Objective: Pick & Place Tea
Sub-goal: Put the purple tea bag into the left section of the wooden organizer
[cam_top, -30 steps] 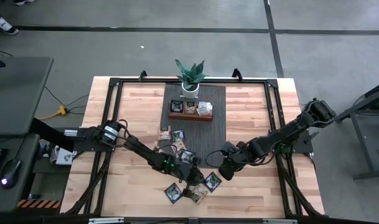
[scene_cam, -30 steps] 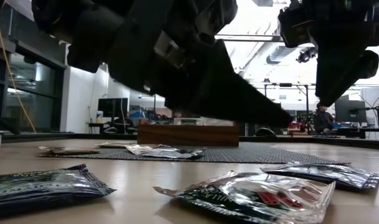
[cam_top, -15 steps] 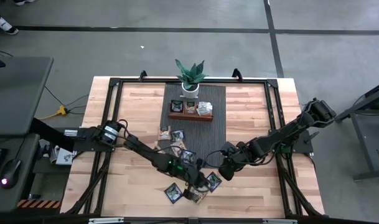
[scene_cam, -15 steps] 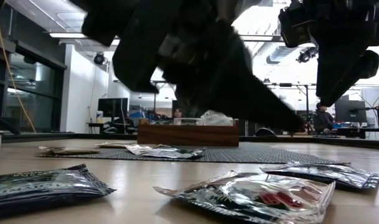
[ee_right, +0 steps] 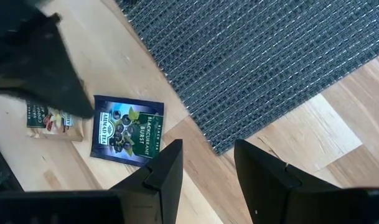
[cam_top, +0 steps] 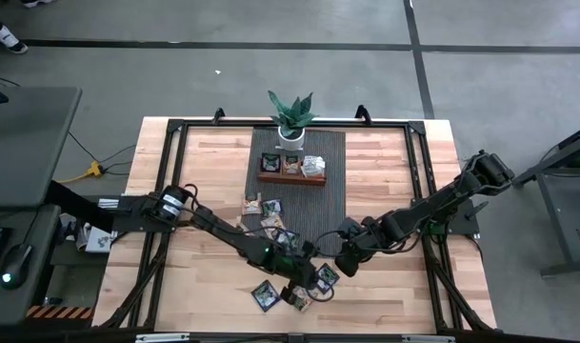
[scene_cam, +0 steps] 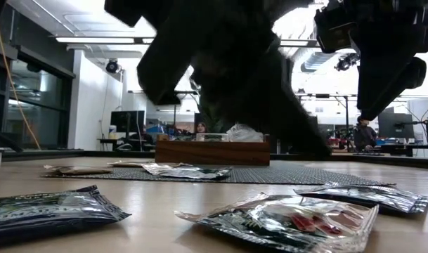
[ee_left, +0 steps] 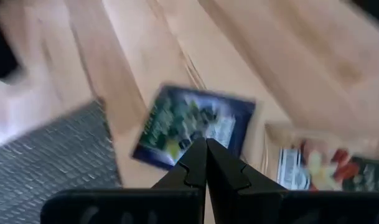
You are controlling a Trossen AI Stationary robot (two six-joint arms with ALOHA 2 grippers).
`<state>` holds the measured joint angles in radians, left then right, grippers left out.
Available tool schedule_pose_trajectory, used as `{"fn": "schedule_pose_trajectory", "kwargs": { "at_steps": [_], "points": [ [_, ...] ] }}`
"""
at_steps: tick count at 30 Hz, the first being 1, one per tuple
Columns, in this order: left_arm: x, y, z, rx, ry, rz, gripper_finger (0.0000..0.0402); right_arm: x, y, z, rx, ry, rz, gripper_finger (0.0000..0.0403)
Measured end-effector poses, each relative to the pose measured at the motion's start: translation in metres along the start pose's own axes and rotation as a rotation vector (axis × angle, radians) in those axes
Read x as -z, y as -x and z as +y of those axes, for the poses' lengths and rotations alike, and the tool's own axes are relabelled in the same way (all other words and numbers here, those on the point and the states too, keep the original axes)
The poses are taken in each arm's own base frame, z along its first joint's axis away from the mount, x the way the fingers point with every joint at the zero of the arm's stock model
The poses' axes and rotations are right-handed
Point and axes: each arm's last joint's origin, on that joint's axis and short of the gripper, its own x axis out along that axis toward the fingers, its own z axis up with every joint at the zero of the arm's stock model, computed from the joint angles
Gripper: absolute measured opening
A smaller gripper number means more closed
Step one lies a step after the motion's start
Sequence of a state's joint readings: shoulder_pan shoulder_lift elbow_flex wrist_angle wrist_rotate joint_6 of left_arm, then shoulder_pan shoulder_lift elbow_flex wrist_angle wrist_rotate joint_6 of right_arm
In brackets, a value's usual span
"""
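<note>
Small flat tea sachets lie loose on the table's near half. A dark blue one (cam_top: 326,276) (ee_right: 127,130) lies flat on the wood beside a tan one (cam_top: 304,298) (ee_right: 49,118), and another dark one (cam_top: 264,295) lies to their left. More sachets (cam_top: 273,227) sit on the grey mat, and some fill the wooden tray (cam_top: 291,177). My left gripper (cam_top: 313,283) (ee_left: 206,144) is shut and hovers just over the dark blue sachet (ee_left: 195,124), blurred by motion. My right gripper (cam_top: 340,267) (ee_right: 208,155) is open, raised beside that sachet on its right.
A grey woven mat (ee_right: 257,62) (cam_top: 299,205) runs from the tray toward the near edge. A potted plant (cam_top: 291,116) stands behind the tray at the far side. A black frame (cam_top: 170,181) borders the tabletop. Bare wood lies to the mat's left and right.
My left gripper has turned somewhat but barely shifted, staying above the dark blue sachet. The sachets have stayed where they lay.
</note>
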<state>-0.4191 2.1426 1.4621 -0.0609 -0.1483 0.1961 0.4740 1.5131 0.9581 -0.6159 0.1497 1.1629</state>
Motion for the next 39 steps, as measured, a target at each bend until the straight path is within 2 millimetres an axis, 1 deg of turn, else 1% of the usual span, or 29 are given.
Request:
{"fn": "schedule_pose_trajectory", "kwargs": {
  "at_steps": [4, 5, 8, 12, 15, 19, 23, 26, 31, 35, 39],
  "points": [
    [0.0, -0.001, 0.0, -0.002, -0.021, -0.005, 0.0, 0.0, 0.0, 0.0, 0.001, 0.0, 0.0, 0.014],
    [0.001, -0.004, -0.001, -0.003, -0.021, -0.007, 0.0, 0.0, 0.0, 0.0, 0.001, 0.001, 0.0, 0.014],
    [0.012, -0.013, -0.004, -0.008, -0.033, 0.036, 0.0, 0.0, 0.0, 0.0, 0.001, 0.002, 0.0, 0.014],
    [0.004, -0.012, -0.002, -0.001, -0.025, -0.019, 0.0, 0.0, 0.0, 0.0, 0.003, 0.001, -0.005, 0.014],
    [0.012, -0.016, -0.005, 0.012, -0.031, 0.025, 0.0, 0.0, 0.0, 0.0, 0.002, -0.005, -0.005, 0.014],
    [0.011, -0.019, -0.004, 0.008, -0.015, 0.004, 0.0, 0.001, 0.0, 0.002, -0.011, -0.031, -0.01, 0.014],
    [0.015, -0.023, -0.003, 0.023, -0.001, 0.011, 0.0, 0.007, 0.002, 0.008, -0.049, -0.046, -0.029, 0.014],
    [0.019, -0.03, -0.001, 0.017, 0.013, 0.0, 0.0, 0.015, 0.004, 0.014, -0.07, -0.062, -0.06, 0.014],
    [0.021, -0.032, 0.003, 0.036, 0.028, 0.002, 0.0, 0.029, 0.007, 0.02, -0.087, -0.104, -0.098, 0.0141],
    [0.027, -0.039, 0.003, 0.036, 0.038, 0.015, 0.0, 0.038, 0.003, 0.023, -0.079, -0.142, -0.099, 0.0162],
    [0.028, -0.04, 0.003, 0.042, 0.039, 0.019, 0.0, 0.043, -0.016, 0.025, -0.043, -0.173, -0.068, 0.02]
  ]
}}
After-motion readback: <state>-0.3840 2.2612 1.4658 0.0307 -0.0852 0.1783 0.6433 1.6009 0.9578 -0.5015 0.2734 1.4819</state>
